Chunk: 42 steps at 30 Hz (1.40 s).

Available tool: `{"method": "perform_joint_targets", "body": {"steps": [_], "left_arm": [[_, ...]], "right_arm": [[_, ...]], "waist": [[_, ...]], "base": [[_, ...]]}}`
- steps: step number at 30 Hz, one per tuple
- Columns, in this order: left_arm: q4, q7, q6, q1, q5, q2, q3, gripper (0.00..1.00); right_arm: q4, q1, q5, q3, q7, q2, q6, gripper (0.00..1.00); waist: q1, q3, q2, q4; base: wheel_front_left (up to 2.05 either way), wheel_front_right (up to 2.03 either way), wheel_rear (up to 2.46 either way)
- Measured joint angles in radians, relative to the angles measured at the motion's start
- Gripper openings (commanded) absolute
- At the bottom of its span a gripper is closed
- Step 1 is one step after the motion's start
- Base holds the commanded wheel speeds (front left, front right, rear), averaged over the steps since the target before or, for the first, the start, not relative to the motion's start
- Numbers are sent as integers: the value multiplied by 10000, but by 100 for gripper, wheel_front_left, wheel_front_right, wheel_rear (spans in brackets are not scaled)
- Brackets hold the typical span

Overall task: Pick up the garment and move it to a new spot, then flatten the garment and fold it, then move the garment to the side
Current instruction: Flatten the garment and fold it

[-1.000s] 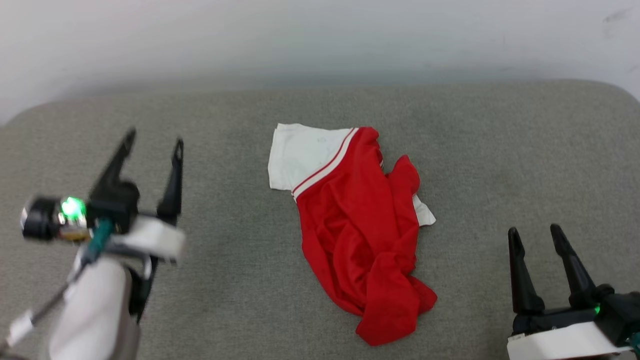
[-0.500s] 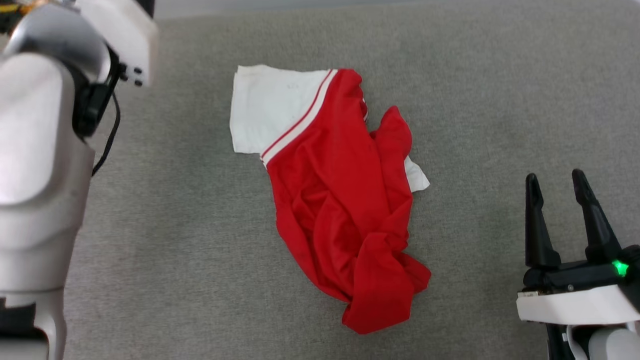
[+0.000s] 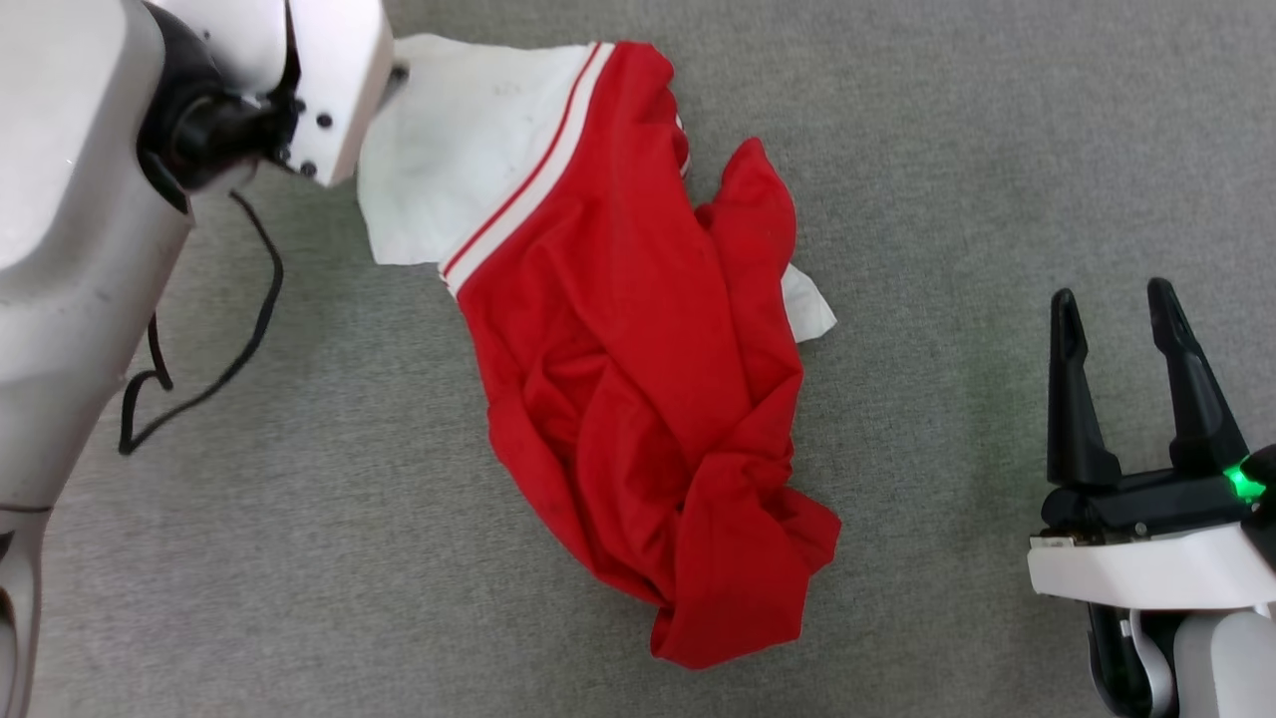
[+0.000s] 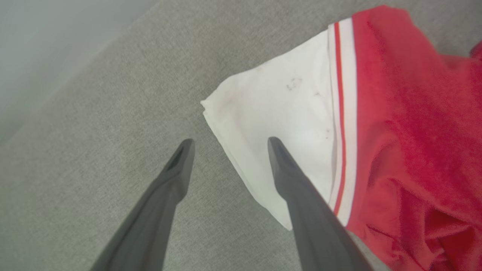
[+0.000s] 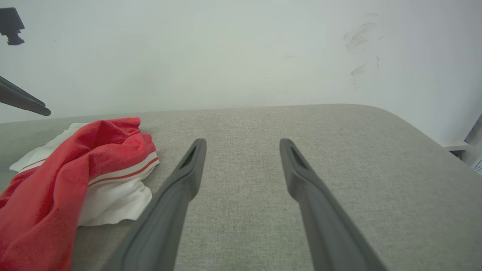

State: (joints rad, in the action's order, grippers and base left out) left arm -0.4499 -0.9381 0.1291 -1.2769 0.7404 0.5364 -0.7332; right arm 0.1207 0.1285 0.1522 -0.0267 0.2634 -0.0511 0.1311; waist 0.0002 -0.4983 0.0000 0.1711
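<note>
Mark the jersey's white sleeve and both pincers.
jersey's white sleeve (image 4: pixel 278 113), left wrist view, middle of its cloth.
left pincer (image 4: pixel 230 140), left wrist view, between fingertips.
right pincer (image 3: pixel 1113 289), head view, between fingertips.

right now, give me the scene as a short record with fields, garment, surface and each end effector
garment: red with white sleeves, crumpled, not folded, lying on the surface
surface: grey fabric-covered top
left end effector: open, fingers straddling the edge of the white sleeve; contact cannot be told
right end effector: open, holding nothing, apart from the garment, on its right side
print: none visible on the side facing up
</note>
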Motion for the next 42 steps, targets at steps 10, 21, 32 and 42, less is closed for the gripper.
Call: {"method": "perform_joint_targets", "body": {"steps": [10, 21, 32, 42], "left_arm": [[-226, -1302, 0, -199, 1076, 541, -1707, 100], [-198, -59, 0, -249, 1793, 554, -2623, 0], [1244, 1613, 0, 918, 2661, 2067, -3218, 0], [2464, 2301, -370, 3710, 3522, 3967, -3561, 0]], "right_arm": [[15, 319, 69, 107, 0, 2, 0, 100], [-117, 320, -38, 21, 0, 2, 0, 100], [-374, -341, -359, -33, 0, 4, 0, 100], [-554, -856, -499, -82, 0, 2, 0, 100]], "waist": [[-1, -715, 0, 367], [-1, -337, 0, 105], [-2, 1118, 0, -939], [-3, 2082, 0, -1645]], "base": [[0, 0, 0], [0, 0, 0], [0, 0, 0], [0, 0, 0]]}}
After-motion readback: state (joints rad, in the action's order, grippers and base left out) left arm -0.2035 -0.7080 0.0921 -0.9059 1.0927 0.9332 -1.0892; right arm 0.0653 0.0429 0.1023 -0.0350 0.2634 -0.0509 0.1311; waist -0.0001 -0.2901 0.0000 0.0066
